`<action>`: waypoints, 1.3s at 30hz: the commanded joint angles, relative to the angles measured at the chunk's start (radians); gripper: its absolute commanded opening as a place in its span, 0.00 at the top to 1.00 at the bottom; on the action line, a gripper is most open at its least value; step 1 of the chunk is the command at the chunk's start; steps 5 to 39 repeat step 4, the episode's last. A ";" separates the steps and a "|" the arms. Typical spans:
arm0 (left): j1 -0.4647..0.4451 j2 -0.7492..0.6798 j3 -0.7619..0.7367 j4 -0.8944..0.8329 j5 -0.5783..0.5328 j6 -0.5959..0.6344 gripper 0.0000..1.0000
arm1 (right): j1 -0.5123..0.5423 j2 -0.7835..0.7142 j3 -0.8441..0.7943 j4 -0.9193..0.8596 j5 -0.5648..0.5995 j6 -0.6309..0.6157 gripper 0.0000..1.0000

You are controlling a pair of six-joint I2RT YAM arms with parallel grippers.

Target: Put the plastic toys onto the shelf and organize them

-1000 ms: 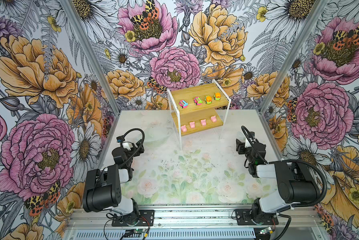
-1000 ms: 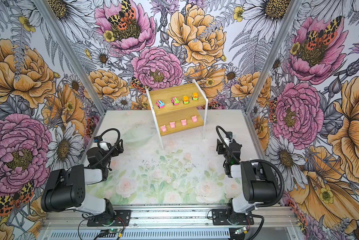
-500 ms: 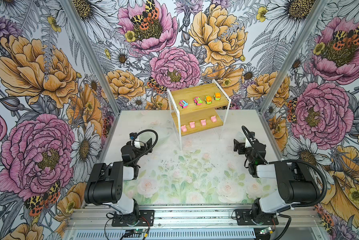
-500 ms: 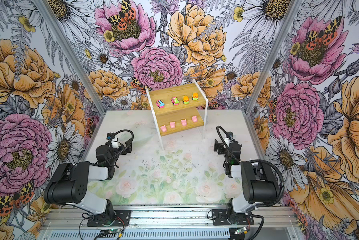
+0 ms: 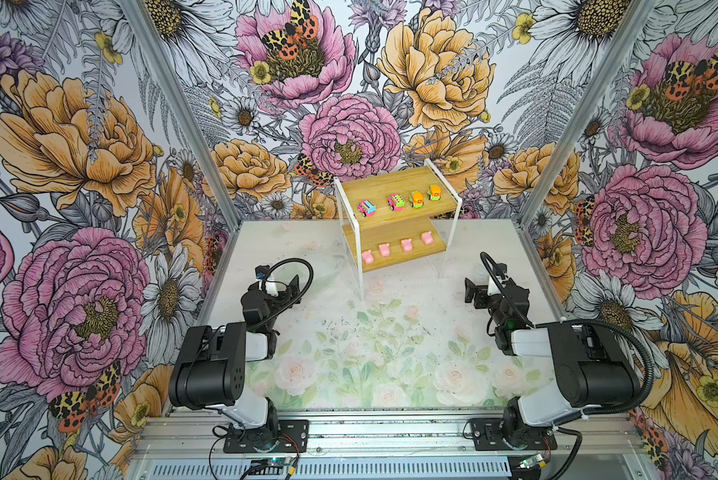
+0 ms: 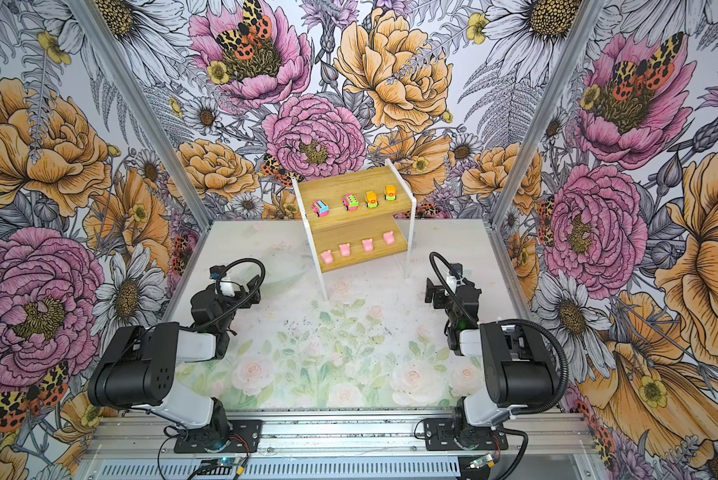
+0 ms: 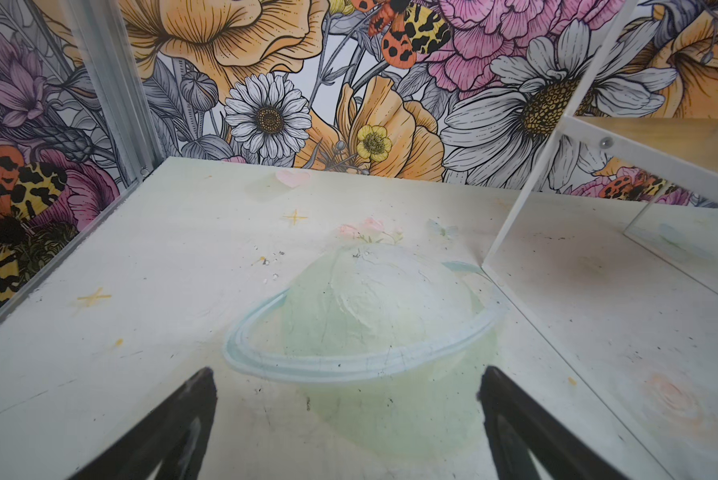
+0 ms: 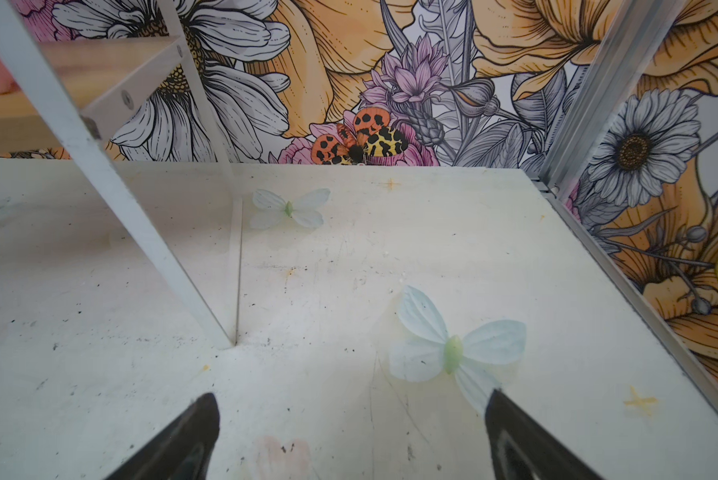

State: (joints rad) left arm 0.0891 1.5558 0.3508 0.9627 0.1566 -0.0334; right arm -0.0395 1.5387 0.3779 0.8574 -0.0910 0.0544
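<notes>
Left wrist view: left gripper (image 7: 347,374) spread, empty; right gripper (image 8: 351,395) same. Plastic toys (image 5: 395,202) sat on shelf (image 5: 407,258), well ahead of fingertips. Risk: shelf leg (image 8: 141,232) near right fingers; swing could jolt cars (image 5: 416,199) off.

Open room is offered across the middle and front of the counter (image 5: 361,345). At the back, passage is blocked by the shelf (image 5: 407,258) and its thin white legs (image 5: 359,276), and both sides are closed off by the flowered walls (image 5: 78,174).
</notes>
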 commanded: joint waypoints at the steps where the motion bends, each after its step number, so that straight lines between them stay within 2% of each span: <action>1: -0.001 0.001 0.010 0.018 -0.028 0.016 0.01 | -0.004 0.000 0.013 0.013 0.001 -0.011 0.01; 39: -0.005 -0.001 0.011 0.016 -0.032 0.017 0.01 | -0.007 -0.005 0.010 0.015 -0.002 -0.007 0.01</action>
